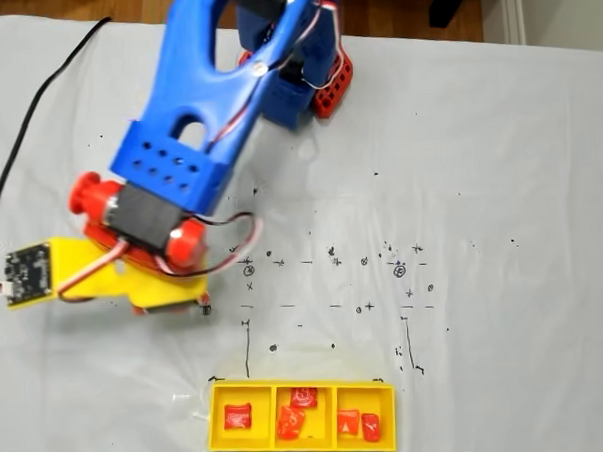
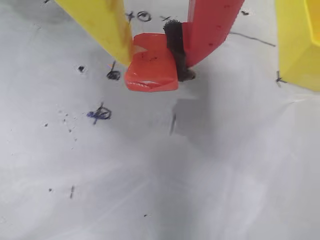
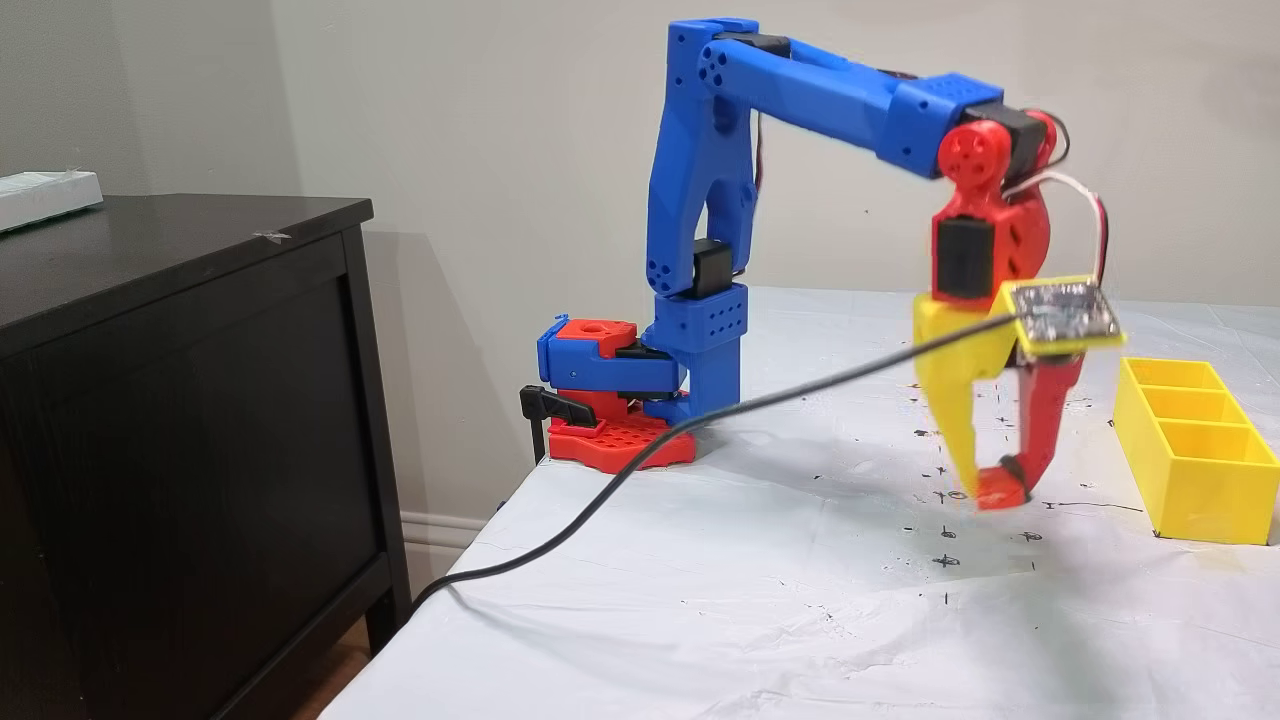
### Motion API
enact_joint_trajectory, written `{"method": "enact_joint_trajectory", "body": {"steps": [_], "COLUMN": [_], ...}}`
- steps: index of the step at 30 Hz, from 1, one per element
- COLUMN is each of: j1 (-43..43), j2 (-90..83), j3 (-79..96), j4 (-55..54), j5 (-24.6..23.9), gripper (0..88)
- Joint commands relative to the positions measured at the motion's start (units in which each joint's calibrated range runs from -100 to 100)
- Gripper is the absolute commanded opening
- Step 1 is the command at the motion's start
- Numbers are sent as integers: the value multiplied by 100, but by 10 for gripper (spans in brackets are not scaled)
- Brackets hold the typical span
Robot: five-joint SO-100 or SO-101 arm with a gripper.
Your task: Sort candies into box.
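In the top-down fixed view, going left to right: the yellow-and-red two-finger gripper (image 1: pixel 170 304) hangs at left over the white paper-covered table (image 1: pixel 500 177) w/ black pen marks; the low bright-yellow plastic box (image 1: pixel 303 445) w/ three square compartments sits lower, nearer the middle, well apart from it. Inside the box, left compartment has one small square red wrapped candy (image 1: pixel 237 418); the middle one has two (image 1: pixel 304 396), (image 1: pixel 290 423), touching each other; the right one has two (image 1: pixel 348 421), (image 1: pixel 370 427), just beside each other.

In the wrist view the yellow finger is at left and the red finger w/ black pad at right; between them is clenched a sixth red wrapped candy (image 2: pixel 151 69); the side fixed view shows it (image 3: pixel 999 488) pinched at the fingertips, just above the table it seems, w/ the box at right of it.

Handling, as I judge: the candy is very light, the wrapper thin and a bit crinkly, probably slippery; the core looks firm enough not to crush. Grip is across the flat sides near the middle; this seems correct, because an edge hold could let it twist out. Release should be low inside a compartment, since a light piece may bounce.
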State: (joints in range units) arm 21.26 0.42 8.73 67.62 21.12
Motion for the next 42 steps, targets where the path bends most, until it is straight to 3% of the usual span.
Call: {"method": "enact_joint_trajectory", "body": {"steps": [1,11,18,32,42], "j1": [-424,-1103,-1384,-1492,-1547], "j2": [-772,-577,-365,976,1238], "j3": [-768,-1605,-1551,-2798,-2743], "j4": [-86,-618,-1027,-765,-577], "j5": [-337,-1109,-1309,-1294,-1158], "gripper": [1,1,1,1,1]}}
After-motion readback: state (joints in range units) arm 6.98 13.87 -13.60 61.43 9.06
